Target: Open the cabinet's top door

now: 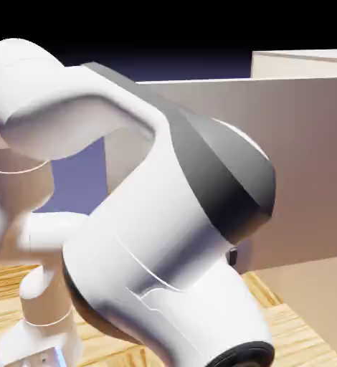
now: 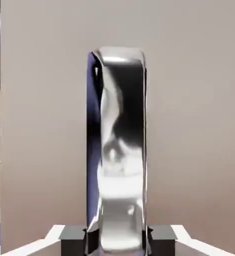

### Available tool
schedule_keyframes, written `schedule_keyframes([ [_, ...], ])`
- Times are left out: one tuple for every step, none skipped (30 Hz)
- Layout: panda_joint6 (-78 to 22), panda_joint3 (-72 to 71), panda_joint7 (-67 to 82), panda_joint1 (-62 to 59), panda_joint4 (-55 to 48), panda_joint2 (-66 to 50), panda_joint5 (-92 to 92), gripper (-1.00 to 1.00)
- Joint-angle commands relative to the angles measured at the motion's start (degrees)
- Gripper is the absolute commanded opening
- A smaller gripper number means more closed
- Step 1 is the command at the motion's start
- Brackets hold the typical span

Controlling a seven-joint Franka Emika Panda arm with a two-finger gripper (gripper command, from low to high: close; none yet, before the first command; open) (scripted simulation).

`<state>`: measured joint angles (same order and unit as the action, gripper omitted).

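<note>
The handle [image 2: 122, 150] is the thing to mind: a shiny upright bar on the top door [image 1: 307, 165], near the door's free side edge. The jaws [image 2: 117, 241] are clenched on it, one fingertip to each side, at the end of the bar lowest in the hand view. The door seems to stand well out from the cabinet [image 1: 300, 64], whose top shows behind it at the exterior view's upper right; I judge the opening well along.

Should more swing be wanted, the hand ought to follow the arc about the hinge, turning with the door so that the fingertips stay square to the bar. A straight pull would twist the grip, and so short a hold near the bar's end could slide off. Slow, even travel suits it best.

Farther out, the door reaches over toward the edge of the wooden surface [image 1: 311, 337] on the exterior view's lower right. The arm [image 1: 143, 215] bulks large before the door there, so its elbow and wrist need room from the panel. Once wide enough, part the jaws and back straight off the bar.
</note>
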<state>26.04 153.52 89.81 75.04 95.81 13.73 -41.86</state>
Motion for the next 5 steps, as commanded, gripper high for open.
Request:
schedule_keyframes([
  [-0.49,-0.19,-0.69,0.36,-2.07,1.72,0.24,-1.0],
  [-1.04,-0.36,-1.38,0.79,-4.15,3.41,0.48,-1.0],
  [-1.63,-0.5,-2.13,1.24,-6.23,5.07,0.63,-1.0],
  [-2.24,-0.63,-2.93,1.71,-8.31,6.7,0.73,-1.0],
  [-2.85,-0.76,-3.74,2.19,-10.38,8.32,0.8,-1.0],
])
